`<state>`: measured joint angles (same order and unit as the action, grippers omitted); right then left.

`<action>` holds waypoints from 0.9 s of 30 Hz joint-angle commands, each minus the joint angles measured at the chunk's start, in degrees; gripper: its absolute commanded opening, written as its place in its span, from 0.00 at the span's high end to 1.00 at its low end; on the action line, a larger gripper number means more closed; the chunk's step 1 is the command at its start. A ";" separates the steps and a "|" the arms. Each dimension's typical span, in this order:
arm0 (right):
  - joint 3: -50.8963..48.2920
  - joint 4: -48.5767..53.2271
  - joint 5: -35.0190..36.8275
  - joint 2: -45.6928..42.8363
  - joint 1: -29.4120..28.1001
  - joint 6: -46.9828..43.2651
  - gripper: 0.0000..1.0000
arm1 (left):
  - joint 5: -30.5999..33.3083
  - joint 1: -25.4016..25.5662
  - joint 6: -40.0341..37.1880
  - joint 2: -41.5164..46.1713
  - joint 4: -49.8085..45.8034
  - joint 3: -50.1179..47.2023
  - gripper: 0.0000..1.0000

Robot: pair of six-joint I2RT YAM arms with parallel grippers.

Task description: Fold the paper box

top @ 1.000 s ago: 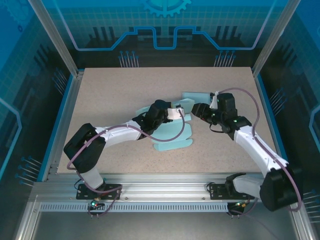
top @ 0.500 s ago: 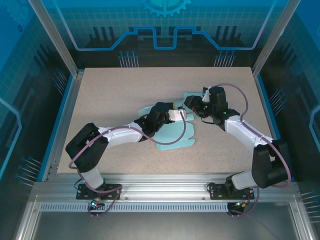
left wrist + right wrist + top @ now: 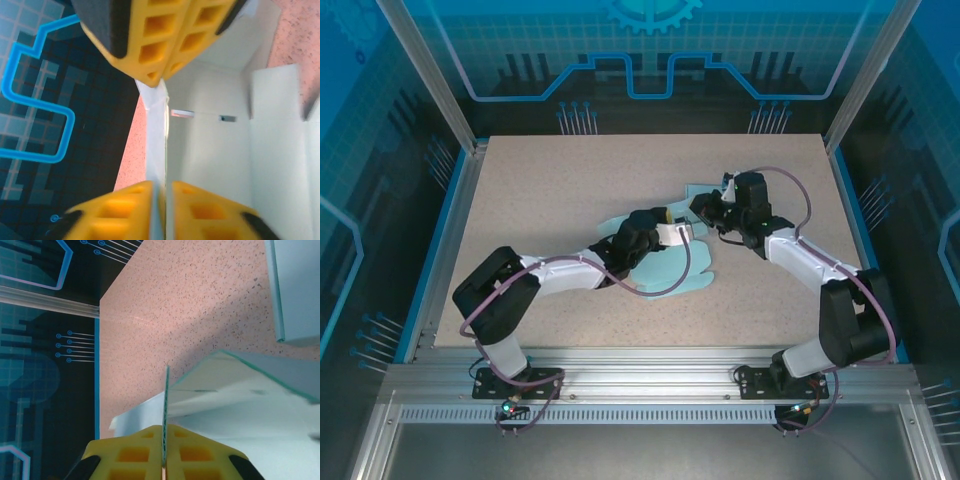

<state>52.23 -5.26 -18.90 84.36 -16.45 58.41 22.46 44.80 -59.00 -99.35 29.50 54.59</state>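
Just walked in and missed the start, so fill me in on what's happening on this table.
The robot is folding a light blue paper box in the middle of the table. The left hand pinches a thin upright panel of it, and the right hand is shut on a flap edge close by. Most of the box lies flat, not yet formed.

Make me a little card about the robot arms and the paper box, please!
paper box: pale blue, partly folded, lying mid-table with some panels lifted
table: speckled beige
left gripper: fingers on either side of an upright box wall; can't tell if it is gripping
right gripper: shut, pinching a thin box panel by its edge
where they meet: both grippers close together at the box's far end
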 commanded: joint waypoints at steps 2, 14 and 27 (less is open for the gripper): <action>-1.51 -1.56 0.45 -0.28 0.25 0.83 0.91 | -1.46 -1.18 4.15 3.11 1.53 -3.40 0.65; -5.03 -0.09 -0.39 -2.52 1.27 0.60 0.91 | -5.44 -10.93 7.36 11.44 4.38 -14.79 0.61; -5.68 2.61 -0.26 -5.46 1.27 -0.62 0.91 | -10.23 -13.58 2.99 8.17 3.25 -10.48 0.65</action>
<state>47.55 -3.90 -18.48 80.55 -15.68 58.89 14.66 31.55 -54.43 -89.71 31.92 41.15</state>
